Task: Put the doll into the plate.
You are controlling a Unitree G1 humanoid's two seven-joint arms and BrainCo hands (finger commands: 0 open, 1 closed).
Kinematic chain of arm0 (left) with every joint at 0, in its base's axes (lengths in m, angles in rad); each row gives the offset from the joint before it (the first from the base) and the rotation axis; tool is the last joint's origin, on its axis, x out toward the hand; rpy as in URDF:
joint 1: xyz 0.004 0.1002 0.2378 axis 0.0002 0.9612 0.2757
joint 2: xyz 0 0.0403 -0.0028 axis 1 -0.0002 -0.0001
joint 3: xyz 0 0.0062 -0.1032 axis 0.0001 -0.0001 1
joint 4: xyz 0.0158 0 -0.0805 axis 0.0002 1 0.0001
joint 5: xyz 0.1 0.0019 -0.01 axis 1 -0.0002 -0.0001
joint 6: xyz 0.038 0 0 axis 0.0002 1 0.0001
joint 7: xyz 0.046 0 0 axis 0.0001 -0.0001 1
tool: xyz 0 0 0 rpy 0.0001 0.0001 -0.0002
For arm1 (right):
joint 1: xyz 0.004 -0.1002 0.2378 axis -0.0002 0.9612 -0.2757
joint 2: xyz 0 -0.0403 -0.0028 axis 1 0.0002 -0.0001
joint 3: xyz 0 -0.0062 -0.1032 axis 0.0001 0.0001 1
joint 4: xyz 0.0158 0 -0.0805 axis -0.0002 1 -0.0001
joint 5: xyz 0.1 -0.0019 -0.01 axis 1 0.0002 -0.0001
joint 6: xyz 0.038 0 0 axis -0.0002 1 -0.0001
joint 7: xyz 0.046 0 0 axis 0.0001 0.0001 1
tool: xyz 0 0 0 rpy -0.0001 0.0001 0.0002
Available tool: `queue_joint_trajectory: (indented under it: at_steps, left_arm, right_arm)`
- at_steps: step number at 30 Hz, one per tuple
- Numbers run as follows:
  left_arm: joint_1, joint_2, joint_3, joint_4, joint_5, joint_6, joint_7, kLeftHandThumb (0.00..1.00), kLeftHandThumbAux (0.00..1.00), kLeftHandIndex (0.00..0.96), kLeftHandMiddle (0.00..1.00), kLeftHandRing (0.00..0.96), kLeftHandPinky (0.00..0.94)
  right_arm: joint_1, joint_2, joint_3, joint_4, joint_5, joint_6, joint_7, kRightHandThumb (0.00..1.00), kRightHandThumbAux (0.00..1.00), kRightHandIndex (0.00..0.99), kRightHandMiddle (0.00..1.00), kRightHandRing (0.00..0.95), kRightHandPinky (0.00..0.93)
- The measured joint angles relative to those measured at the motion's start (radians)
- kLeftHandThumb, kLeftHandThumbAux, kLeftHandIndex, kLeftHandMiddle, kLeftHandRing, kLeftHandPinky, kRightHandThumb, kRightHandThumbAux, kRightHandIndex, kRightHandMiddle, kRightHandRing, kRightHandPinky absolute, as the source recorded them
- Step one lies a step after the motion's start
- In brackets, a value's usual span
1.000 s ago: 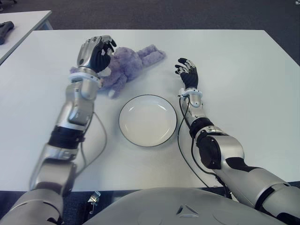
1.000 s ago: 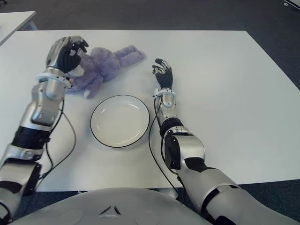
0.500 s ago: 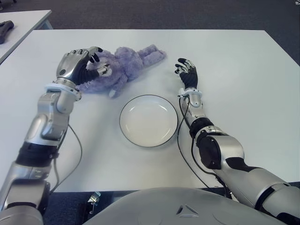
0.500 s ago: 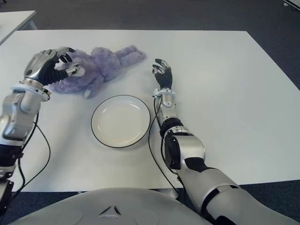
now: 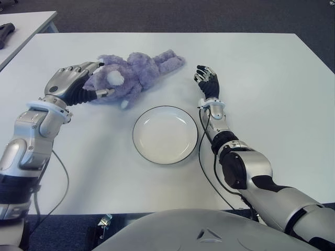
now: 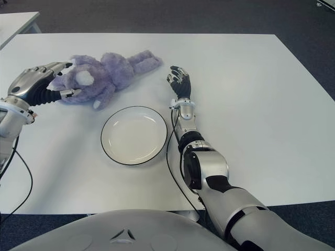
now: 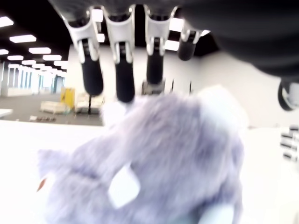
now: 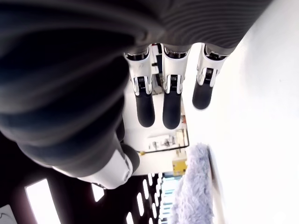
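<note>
Left eye view shows the purple plush doll (image 5: 131,73) lying on its side on the white table (image 5: 272,78), its head toward the robot's left and its legs stretched toward the right, well clear of the white plate (image 5: 165,135), which sits empty nearer the robot's body. The left hand (image 5: 73,83) is set at the doll's head end, with the upper fingers (image 7: 117,70) reaching over the plush and the thumb low beside it; in the left wrist view the fingers are seen extended above the fur and not closed into it, so the hand is judged to be spread around the head without yet gripping. The right hand (image 5: 208,81) shows to the right of the doll's legs and beyond the plate's right edge, its fingers loosely extended and holding nothing, as its own wrist view confirms. The step in hand is judged to be the reach and grasp: the doll is framed but not secured. Next, the fingers would need to be closed firmly on the head or upper body, the soft toy lifted off the table, carried toward the robot and to its right over the plate, and released there. Since plush yields and the limbs hang loose, a deep grip would probably be needed so that it does not slip.
</note>
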Motion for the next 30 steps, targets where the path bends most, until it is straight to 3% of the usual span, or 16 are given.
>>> queue_joint_trajectory:
  at_steps: [11, 24, 30]
  left_arm:
    - [0.031, 0.013, 0.016, -0.051, 0.003, 0.047, -0.108, 0.277, 0.169, 0.000, 0.000, 0.000, 0.009]
    - [0.004, -0.060, -0.028, -0.010, 0.006, 0.052, -0.106, 0.287, 0.176, 0.000, 0.000, 0.000, 0.000]
    - [-0.053, -0.088, -0.069, 0.066, 0.030, 0.030, -0.067, 0.267, 0.172, 0.000, 0.000, 0.000, 0.000]
  right_arm:
    - [0.000, 0.000, 0.020, 0.003, -0.027, 0.000, -0.022, 0.703, 0.730, 0.413, 0.203, 0.154, 0.172]
    - [0.000, 0.000, 0.036, 0.006, -0.062, -0.015, -0.065, 0.708, 0.728, 0.414, 0.189, 0.108, 0.079]
    - [0.001, 0.000, 0.037, 0.008, -0.065, -0.019, -0.070, 0.709, 0.726, 0.415, 0.191, 0.097, 0.075]
